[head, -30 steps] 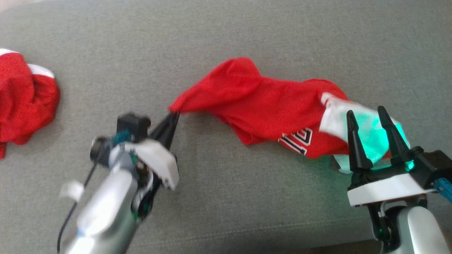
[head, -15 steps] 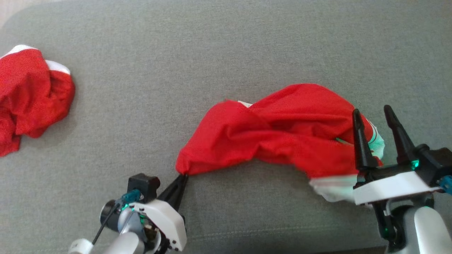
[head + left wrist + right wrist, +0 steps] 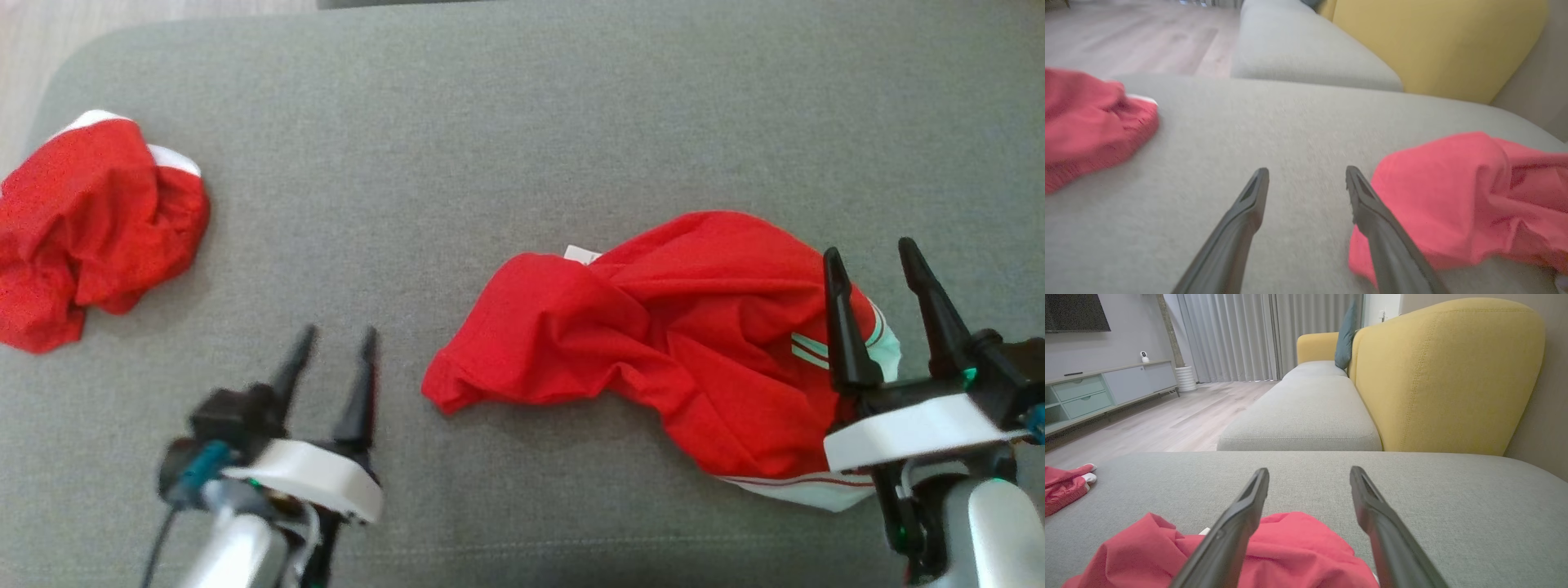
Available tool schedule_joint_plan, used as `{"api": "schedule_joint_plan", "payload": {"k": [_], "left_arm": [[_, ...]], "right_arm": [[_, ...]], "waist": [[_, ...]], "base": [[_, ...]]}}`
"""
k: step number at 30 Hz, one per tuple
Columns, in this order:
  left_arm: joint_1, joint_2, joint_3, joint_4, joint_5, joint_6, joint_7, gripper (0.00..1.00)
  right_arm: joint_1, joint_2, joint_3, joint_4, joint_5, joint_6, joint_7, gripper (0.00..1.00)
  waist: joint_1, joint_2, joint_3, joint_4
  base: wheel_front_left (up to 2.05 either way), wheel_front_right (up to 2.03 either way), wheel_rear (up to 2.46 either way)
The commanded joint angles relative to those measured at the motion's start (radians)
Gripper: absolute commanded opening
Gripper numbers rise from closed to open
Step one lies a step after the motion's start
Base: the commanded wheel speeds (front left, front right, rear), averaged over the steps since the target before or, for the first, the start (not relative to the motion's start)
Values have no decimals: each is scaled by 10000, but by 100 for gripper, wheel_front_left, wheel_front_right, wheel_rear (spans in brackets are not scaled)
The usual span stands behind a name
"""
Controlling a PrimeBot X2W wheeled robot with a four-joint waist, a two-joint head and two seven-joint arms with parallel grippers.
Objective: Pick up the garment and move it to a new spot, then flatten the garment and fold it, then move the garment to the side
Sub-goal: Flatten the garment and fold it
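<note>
A crumpled red garment (image 3: pixel 653 343) with white striped trim lies on the grey cushion (image 3: pixel 490 147), right of centre. It also appears in the left wrist view (image 3: pixel 1461 196) and the right wrist view (image 3: pixel 1290 547). My left gripper (image 3: pixel 333 349) is open and empty, just left of the garment's nearest corner and apart from it. In its wrist view the left gripper (image 3: pixel 1306 174) hangs over bare cushion. My right gripper (image 3: pixel 872 255) is open above the garment's right end, holding nothing; in its wrist view the right gripper (image 3: pixel 1309 473) points past the cloth.
A second bunched red garment (image 3: pixel 90 229) with white trim lies at the cushion's far left. Beyond are another grey seat (image 3: pixel 1302 412), a yellow backrest (image 3: pixel 1445 371), wooden floor (image 3: pixel 1163 424) and a low cabinet (image 3: pixel 1098 392).
The left gripper has let go of the garment's corner, opened and drawn back to the left. The garment has slumped into a heap. The head camera has shifted, sliding the picture rightward.
</note>
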State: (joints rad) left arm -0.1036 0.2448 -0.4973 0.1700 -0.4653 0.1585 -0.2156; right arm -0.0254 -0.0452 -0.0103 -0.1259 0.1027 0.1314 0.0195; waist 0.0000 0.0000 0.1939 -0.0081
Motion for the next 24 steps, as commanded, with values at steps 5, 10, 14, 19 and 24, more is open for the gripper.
{"api": "schedule_joint_plan", "payload": {"k": [5, 10, 14, 19, 24], "left_arm": [[-134, 761, 1560, -1341, 382, 515, -417, 100], [71, 1033, 1880, -1717, 606, 523, -448, 100], [147, 1070, 1931, -1850, 740, 521, -454, 100], [194, 1073, 1936, -1862, 787, 513, -456, 100], [194, 1069, 1933, -1833, 786, 474, -458, 100]], "right_arm": [[281, -51, 188, -428, -112, -7, 163, 100], [574, -51, 189, -435, -70, -7, 234, 100], [671, -51, 166, -469, -18, -7, 266, 100], [665, -51, 176, -487, 6, -7, 276, 100], [667, -51, 192, -472, -30, -7, 288, 100]], "waist": [[0, 0, -406, 111], [0, 0, -565, 146], [0, 0, -600, 150], [0, 0, -590, 123], [0, 0, -577, 111]], "base": [[0, 0, 0], [0, 0, 0], [0, 0, 0], [0, 0, 0], [0, 0, 0]]}}
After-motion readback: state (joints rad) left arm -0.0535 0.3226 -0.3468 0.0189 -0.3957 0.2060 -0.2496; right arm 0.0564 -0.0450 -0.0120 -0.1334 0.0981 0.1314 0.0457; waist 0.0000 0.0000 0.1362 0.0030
